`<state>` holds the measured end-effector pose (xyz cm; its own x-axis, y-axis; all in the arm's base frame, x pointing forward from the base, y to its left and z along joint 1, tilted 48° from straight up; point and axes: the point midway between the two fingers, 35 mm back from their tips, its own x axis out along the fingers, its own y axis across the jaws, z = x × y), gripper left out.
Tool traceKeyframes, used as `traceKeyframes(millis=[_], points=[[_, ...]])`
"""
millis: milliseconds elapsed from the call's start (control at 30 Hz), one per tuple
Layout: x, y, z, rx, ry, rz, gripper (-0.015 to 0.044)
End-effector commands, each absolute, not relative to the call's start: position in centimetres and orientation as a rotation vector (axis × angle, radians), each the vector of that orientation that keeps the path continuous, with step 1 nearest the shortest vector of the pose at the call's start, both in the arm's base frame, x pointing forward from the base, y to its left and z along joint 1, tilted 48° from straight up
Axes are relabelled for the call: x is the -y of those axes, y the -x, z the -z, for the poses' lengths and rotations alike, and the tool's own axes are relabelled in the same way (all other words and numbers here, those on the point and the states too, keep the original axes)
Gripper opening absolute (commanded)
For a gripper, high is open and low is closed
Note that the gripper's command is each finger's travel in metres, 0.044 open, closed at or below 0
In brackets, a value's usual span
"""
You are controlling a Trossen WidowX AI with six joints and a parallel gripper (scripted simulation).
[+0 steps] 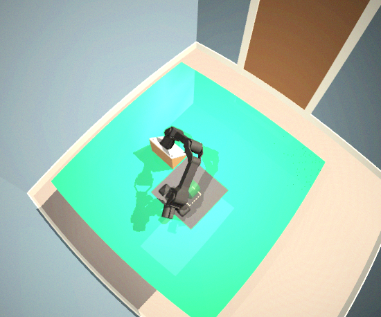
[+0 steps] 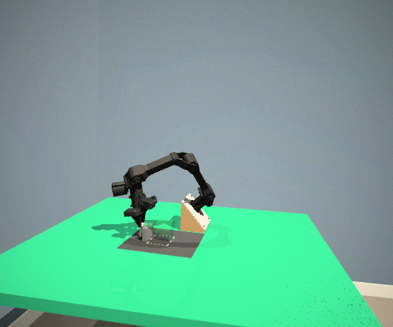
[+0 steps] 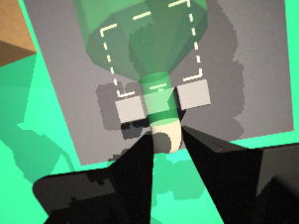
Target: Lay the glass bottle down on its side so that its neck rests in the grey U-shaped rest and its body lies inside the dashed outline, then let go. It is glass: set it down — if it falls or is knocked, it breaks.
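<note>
Since everyone's asking about the glass, I'm starting at the gripper (image 1: 174, 201) (image 2: 142, 226) (image 3: 166, 133): its two dark fingers are pinching the cream-coloured tip (image 2: 142, 224) (image 3: 174, 132) of the bottle's neck (image 3: 159, 97). The green bottle (image 1: 194, 189) (image 2: 164, 233) (image 3: 149, 48) is running out sideways from that grip, and its neck is passing between the pale prongs of the grey rest (image 2: 145, 234) (image 3: 194, 94). I can't tell whether it's touching down in the U. Farther out, the fat body is hanging over the dashed outline (image 1: 200, 194) (image 2: 168, 245) (image 3: 200, 72) on the grey mat (image 1: 215, 188) (image 2: 186, 250) (image 3: 262, 57), and it's looking slightly raised to me.

Handling-wise, I'm guessing stiff, slick and brittle, with zero give if it's bumping a prong. Most of the weight is probably sitting in the body, so a hold this far out is leaving a lot of leverage, and the base could be wanting to droop or swivel. Gripping nearer the shoulder would be steadier, but the rest is taking up that bit of neck, so the tip is making sense here. I'd be lowering it dead slow and keeping the squeeze until both body and neck are bearing weight, then easing the fingers apart evenly.
</note>
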<state>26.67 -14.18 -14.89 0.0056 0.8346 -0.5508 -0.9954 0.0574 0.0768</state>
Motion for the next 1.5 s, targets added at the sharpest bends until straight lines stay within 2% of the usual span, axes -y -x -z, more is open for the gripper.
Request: traceKeyframes(millis=[0,1067,1467], points=[[13.97,-26.73,14.76,-0.526,0.379,-1.487,0.0112],[13.99,-26.73,15.14,-0.525,0.410,-1.487,0.0112],[13.99,-26.73,15.14,-0.525,0.410,-1.487,0.0427]])
